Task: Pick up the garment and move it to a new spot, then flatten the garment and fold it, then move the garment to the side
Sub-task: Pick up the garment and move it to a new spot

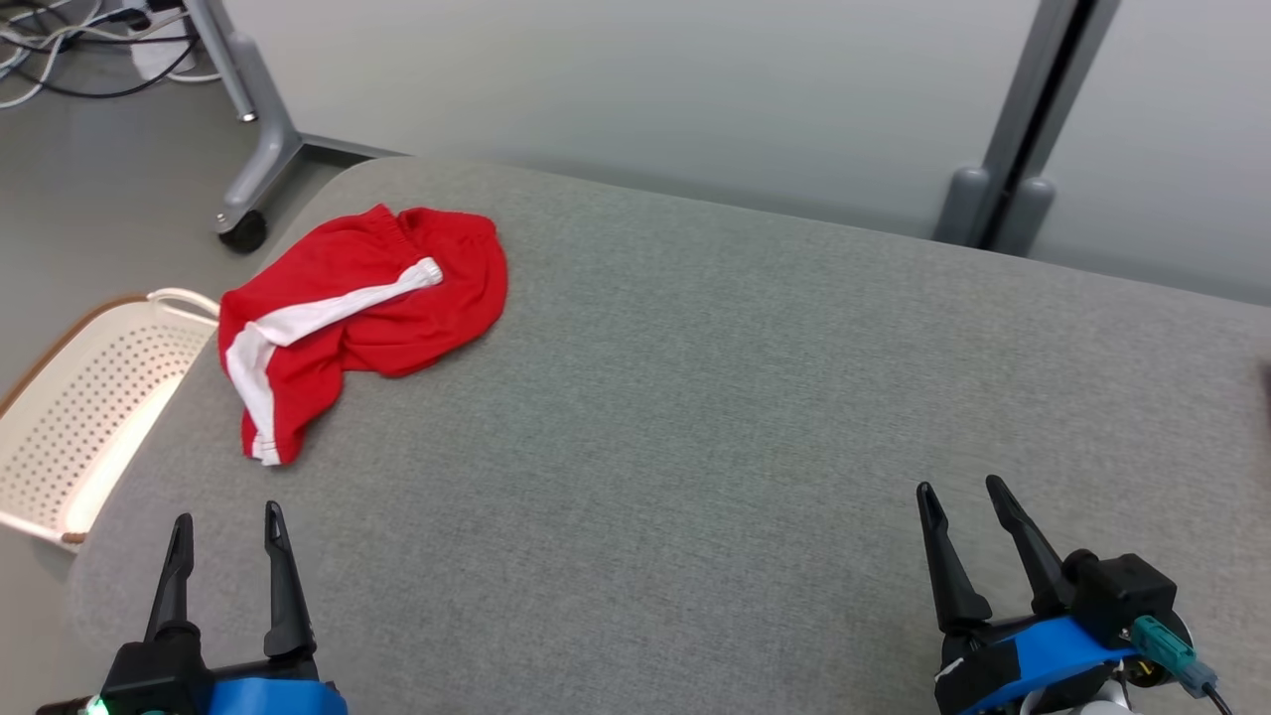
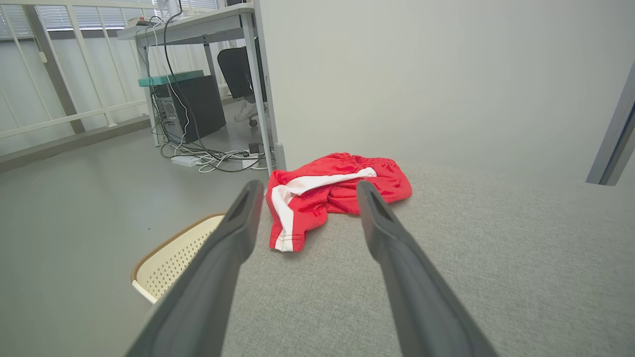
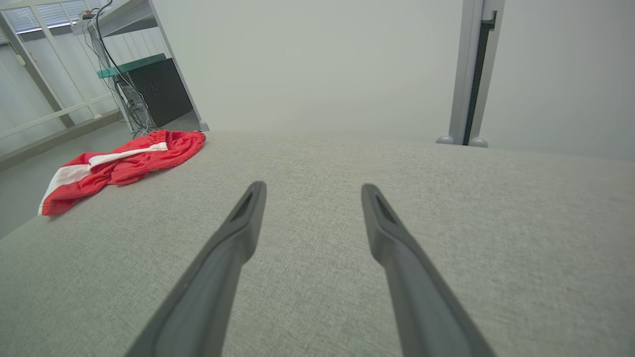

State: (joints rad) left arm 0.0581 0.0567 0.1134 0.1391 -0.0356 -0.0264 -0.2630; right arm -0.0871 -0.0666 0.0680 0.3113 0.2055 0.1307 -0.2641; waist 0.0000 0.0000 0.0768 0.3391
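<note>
Nearest, along the frame's lower edge: left hand (image 1: 227, 512) and right hand (image 1: 959, 484), both with fingers spread and holding nothing, over the grey fabric worktop (image 1: 695, 417). Red garment (image 1: 397, 308), white-striped and crumpled, lies at the worktop's upper left near the edge. Cream perforated basket (image 1: 89, 397) on the floor (image 1: 99, 199), far left. Beyond: pale wall panel (image 1: 645, 79), grey castor stand (image 1: 253, 169), cables (image 1: 60, 50) in the top-left corner.
</note>
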